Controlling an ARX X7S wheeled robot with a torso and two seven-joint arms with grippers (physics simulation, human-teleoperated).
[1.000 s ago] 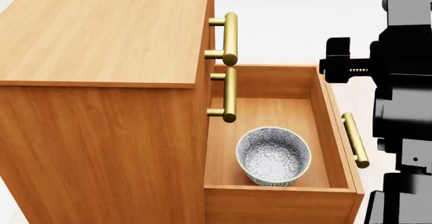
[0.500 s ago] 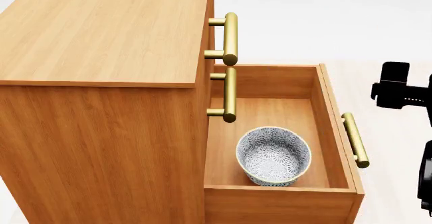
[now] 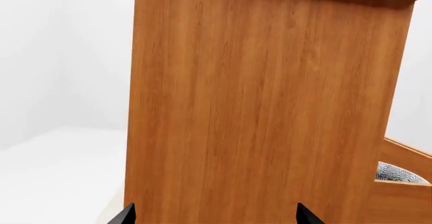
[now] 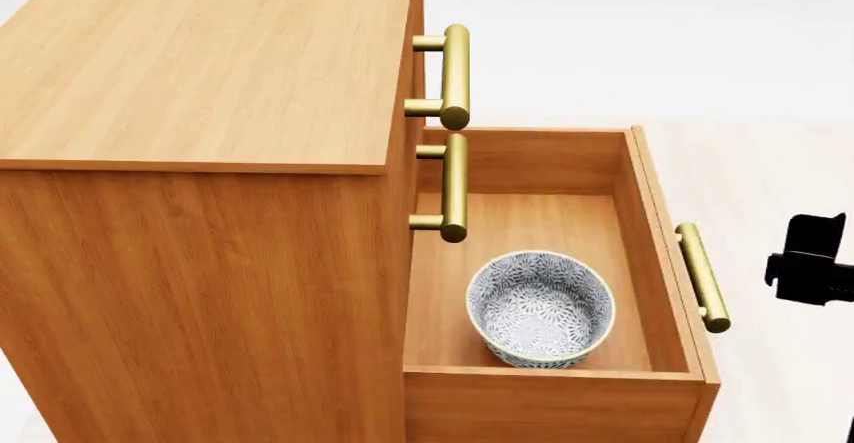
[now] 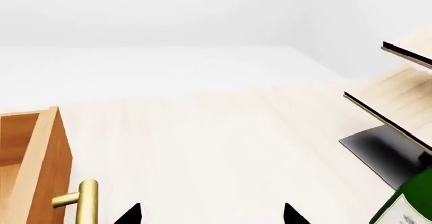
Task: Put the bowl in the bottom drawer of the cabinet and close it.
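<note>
The orange-brown cabinet (image 4: 200, 163) fills the left of the head view. Its bottom drawer (image 4: 663, 263) is pulled out and open, with the brass bar handle (image 4: 702, 276) on its front. The patterned bowl (image 4: 541, 308) sits upright inside, near the drawer's closer wall. My right gripper (image 5: 211, 215) is open and empty over pale floor, just outside the drawer front (image 5: 40, 168) and its handle (image 5: 84, 201). My left gripper (image 3: 216, 216) is open, facing the cabinet's side wall (image 3: 263, 107). A sliver of the bowl (image 3: 398, 173) shows past that wall.
The two upper drawers are shut, and their brass handles (image 4: 455, 75) (image 4: 454, 185) stick out above the open drawer. A green bottle (image 5: 405, 204) and a pale slanted rack (image 5: 398, 107) stand off to the right arm's side. The right arm's black end (image 4: 811, 263) is beside the drawer handle.
The right arm has dropped lower and pulled away to the right of the drawer in the head view. The bowl and the drawer have not moved.
</note>
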